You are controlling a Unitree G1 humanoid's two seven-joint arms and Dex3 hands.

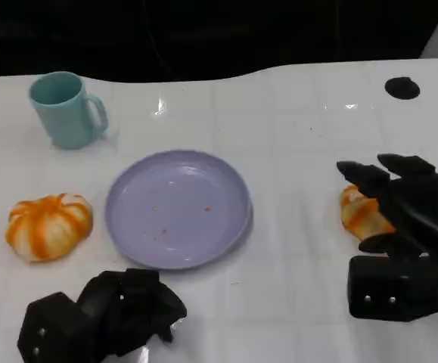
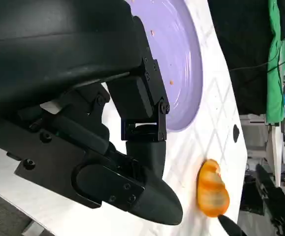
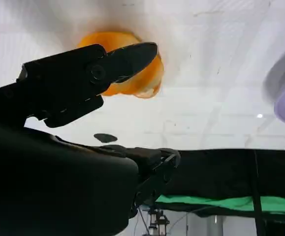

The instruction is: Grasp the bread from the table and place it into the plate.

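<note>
Bread [image 1: 362,214] half hidden by right hand [image 1: 408,227] | fingers [image 1: 370,175] above it, no grasp yet | left hand [image 1: 105,318] clenched, empty

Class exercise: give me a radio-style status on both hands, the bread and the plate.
Right hand open, fingers above the bread, no firm grip visible. Left hand curled, holding nothing, near plate. Plate bare except crumbs; path clear.

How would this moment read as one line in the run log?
phase: reaching bread | right hand: open, fingers above bread, not lifted | left hand: idle near plate | plate: no bread
</note>
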